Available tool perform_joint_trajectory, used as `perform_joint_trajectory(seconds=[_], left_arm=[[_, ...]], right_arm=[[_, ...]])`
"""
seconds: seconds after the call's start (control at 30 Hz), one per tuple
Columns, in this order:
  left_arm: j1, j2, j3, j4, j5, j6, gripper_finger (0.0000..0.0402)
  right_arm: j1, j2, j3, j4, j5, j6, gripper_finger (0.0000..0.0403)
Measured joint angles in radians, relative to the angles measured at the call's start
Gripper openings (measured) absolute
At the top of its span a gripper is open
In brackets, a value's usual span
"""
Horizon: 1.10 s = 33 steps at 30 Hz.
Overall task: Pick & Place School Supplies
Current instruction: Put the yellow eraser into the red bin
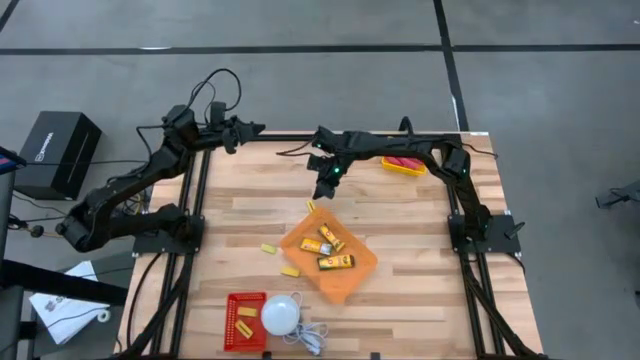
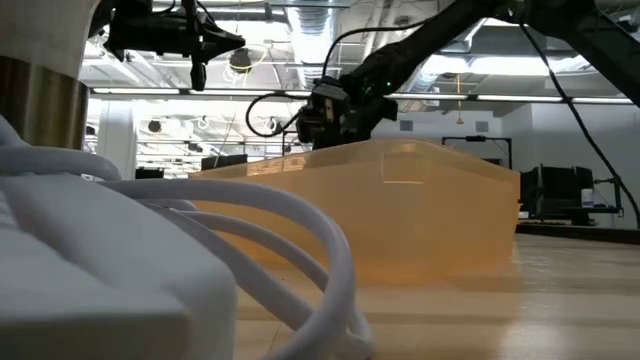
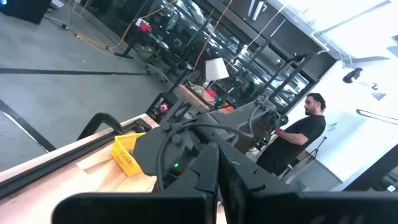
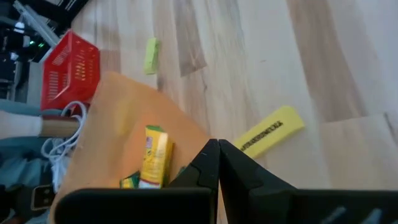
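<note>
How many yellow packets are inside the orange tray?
3. All three packets lie close together in the middle of the orange tray: one on its left side, one toward the top, one lower down. More could be hidden, but none shows.

**Open desk at the sides, clutter at centre and front**

The desk (image 1: pixel 420 300) lies bare along its right half and near the left edge. An orange tray (image 1: pixel 350 278) holding three packets (image 1: pixel 328 248) fills the middle. Small yellow blocks (image 1: pixel 268 249) lie beside its left rim. A red bin (image 1: pixel 233 318), white dome (image 1: pixel 281 314) and its cord (image 1: pixel 312 336) crowd the front edge. A yellow bin (image 1: pixel 404 165) sits at the back right. The right gripper (image 1: pixel 323 187) hangs over the back centre.
</note>
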<state>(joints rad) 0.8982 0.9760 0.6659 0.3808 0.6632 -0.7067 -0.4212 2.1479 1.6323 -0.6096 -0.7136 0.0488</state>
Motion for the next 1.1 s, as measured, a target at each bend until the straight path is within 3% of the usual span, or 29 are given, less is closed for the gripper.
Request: perform_joint_trajectory(seconds=[0.57,1.1], left_arm=[[0.000,0.001,0.000,0.001,0.000,0.002,0.0000],[-0.002,0.001,0.000,0.000,-0.001,0.016,0.0000]], right_arm=[[0.014,0.000,-0.193,0.316,0.007,0.115,0.0000],[0.051,0.082,-0.194,0.436,-0.070,0.185,0.0000]])
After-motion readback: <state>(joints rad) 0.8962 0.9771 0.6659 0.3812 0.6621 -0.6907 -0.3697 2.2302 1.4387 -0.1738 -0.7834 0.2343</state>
